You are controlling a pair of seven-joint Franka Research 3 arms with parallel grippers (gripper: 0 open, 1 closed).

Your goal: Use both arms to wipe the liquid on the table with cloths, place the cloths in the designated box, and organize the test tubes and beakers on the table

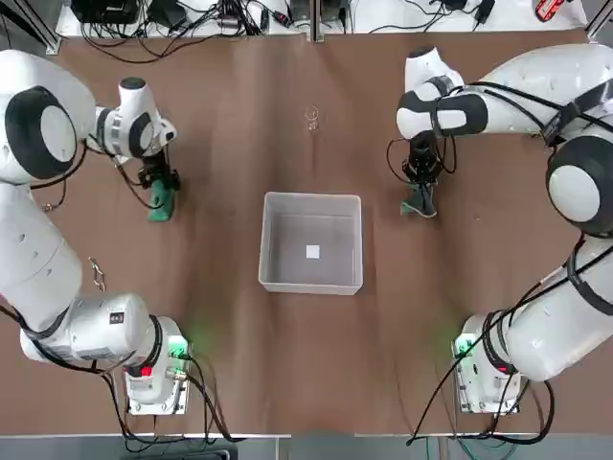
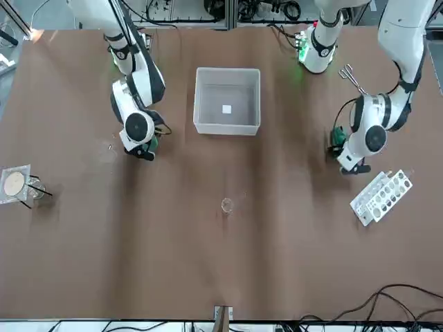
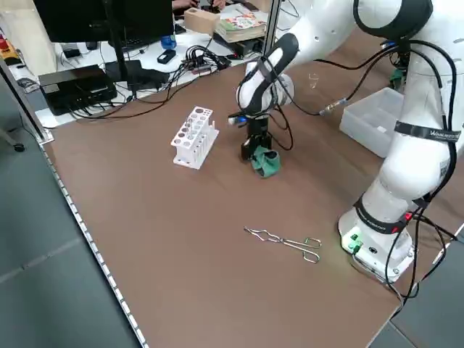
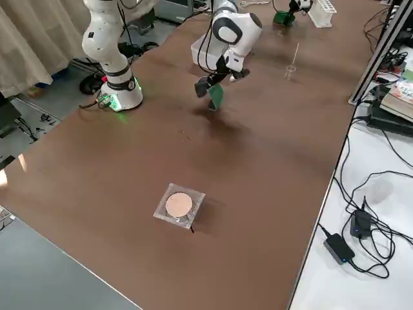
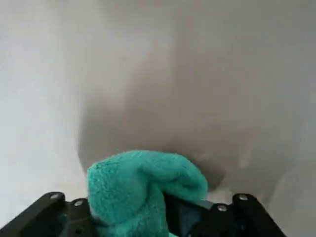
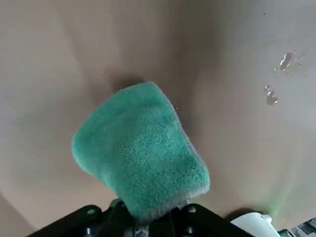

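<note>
Cloths: two green rags, one in each of my tools; left cloth [image 1: 160, 203] at my left of the desk [image 1: 220, 364], right cloth [image 1: 419, 203] at my right.
Box: grey bin [image 1: 355, 241] sits mid-desk between the two cloths; looks empty apart from a small white mark on its floor.
Key relation: box lies inward from both tools, to the right of my left tool and to the left of my right tool, clearly nearer to the right one; my guess is both moves go toward the centre.
Left tool: [image 1: 159, 186] pinching the left cloth, which bunches out of the jaws in the wrist view [image 5: 143, 192]; cloth low at the desk, contact cannot be confirmed.
Right tool: [image 1: 420, 182] pressed onto the right cloth [image 6: 140, 170], which hangs clear of the desk in the right side view [image 4: 215, 95].
Liquid: a few drops [image 6: 281, 74] on the desk near the right cloth, so I judge wiping not finished there.
Beaker: small clear glass [image 2: 226, 205] far side of the box, well apart from both tools.
Rack: white tube rack [image 2: 381, 196] beside my left tool, untouched.
</note>
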